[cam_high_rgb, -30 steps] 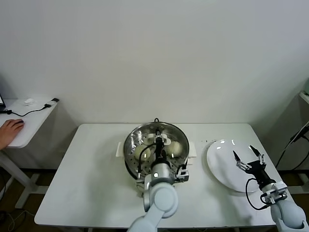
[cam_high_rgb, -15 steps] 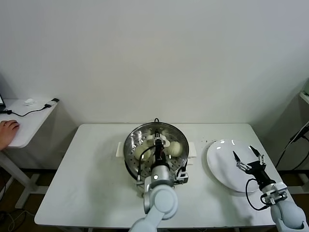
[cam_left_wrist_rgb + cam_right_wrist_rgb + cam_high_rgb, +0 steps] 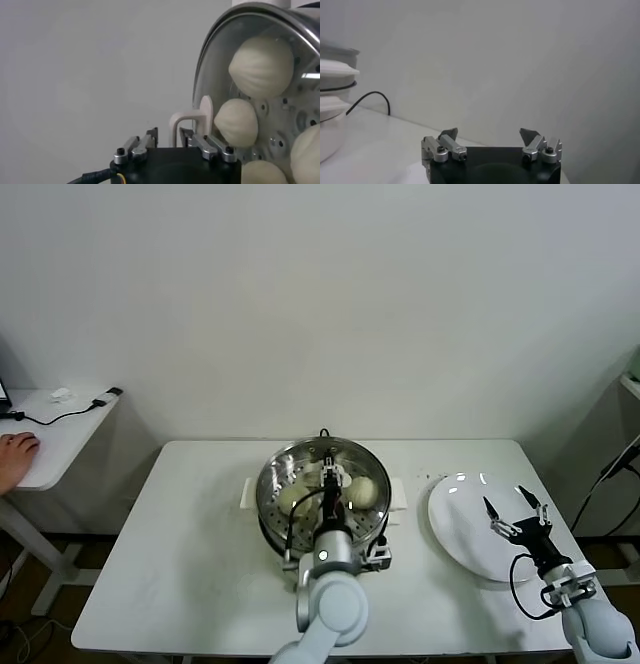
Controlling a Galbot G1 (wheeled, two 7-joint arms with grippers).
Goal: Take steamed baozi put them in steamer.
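Table (image 3: 180, 564) white against bare wall, steamer (image 3: 275, 509) at centre holding four baozi (image 3: 262, 67), left gripper (image 3: 331, 476) above them partly parted, empty, right gripper (image 3: 516, 506) spread over plate (image 3: 455, 529), side desk (image 3: 55, 439) at left.

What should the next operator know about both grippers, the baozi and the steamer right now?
Left gripper: over the steamer, fingers slightly apart, holding nothing visible.
Right gripper: open and empty, above the white plate.
Baozi: four show in the left wrist view, all inside the steamer basket.
Done: the plate has no baozi on it.
Left: probably just lift the left arm clear.
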